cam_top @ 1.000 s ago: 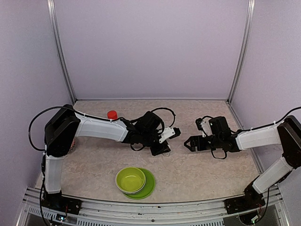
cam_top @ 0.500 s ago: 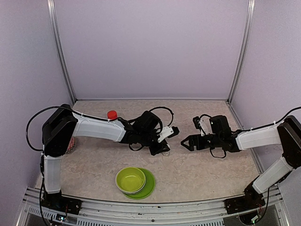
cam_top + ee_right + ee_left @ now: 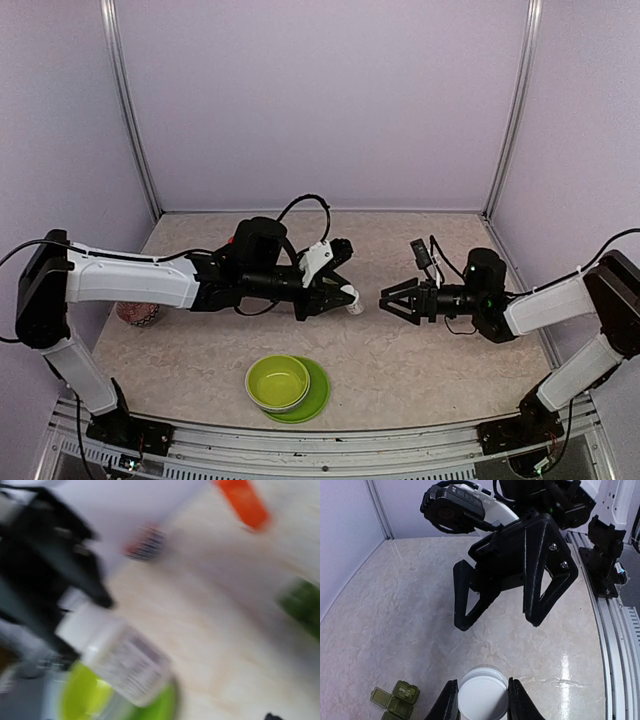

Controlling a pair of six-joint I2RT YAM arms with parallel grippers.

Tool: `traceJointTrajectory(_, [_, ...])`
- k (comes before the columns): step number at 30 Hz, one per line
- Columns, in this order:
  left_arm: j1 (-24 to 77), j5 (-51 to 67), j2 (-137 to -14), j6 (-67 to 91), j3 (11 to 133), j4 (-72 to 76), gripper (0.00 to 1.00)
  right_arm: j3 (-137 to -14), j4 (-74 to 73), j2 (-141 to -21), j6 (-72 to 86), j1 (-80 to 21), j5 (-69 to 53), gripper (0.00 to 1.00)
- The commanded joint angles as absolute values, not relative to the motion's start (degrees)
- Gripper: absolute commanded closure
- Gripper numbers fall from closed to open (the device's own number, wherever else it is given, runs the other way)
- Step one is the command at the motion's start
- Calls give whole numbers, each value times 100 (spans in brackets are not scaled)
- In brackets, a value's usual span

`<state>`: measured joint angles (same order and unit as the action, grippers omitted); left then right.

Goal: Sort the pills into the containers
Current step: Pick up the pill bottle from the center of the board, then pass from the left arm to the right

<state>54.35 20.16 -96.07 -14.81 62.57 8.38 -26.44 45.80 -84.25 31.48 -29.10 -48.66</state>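
My left gripper [image 3: 346, 297] is shut on a small white bottle [image 3: 352, 299] with a printed label, held above the table and pointing right. In the left wrist view the bottle's round white end [image 3: 483, 698] sits between my fingers [image 3: 447, 702]. My right gripper [image 3: 386, 300] faces it a short way off, open and holding nothing; its two black fingers [image 3: 463, 615] spread wide to the right of the bottle. The dark green containers [image 3: 396, 702] lie on the table to the lower left of the bottle, one lid open; they are a blurred green patch [image 3: 301, 604] in the right wrist view. No pills show.
A lime-green bowl [image 3: 278, 382] on its plate [image 3: 316, 392] stands near the front edge, below both grippers. The orange-red bottle [image 3: 244, 502] lies at the back, mostly behind my left arm in the top view. A patterned cup [image 3: 135, 313] sits at the far left.
My left gripper has closed on the white bottle, lifted it off the table and turned it toward the right arm. My right gripper has moved left toward the bottle, still open.
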Motion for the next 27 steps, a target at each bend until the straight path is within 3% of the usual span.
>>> traceJointTrajectory(1, [5397, 2693, -9281, -1079, 5870, 1833, 92, -2498, 7251, -8742, 4577, -2894, -6153, 12])
traceJointTrajectory(9, [5489, 2933, -8749, -946, 4950, 3423, 92, -2815, 9142, -9345, 5876, -3151, -6497, 16])
traceJointTrajectory(27, [5687, 2902, -8675, -1066, 4849, 4006, 93, -3401, 8983, -9703, 5861, -3881, -6571, 25])
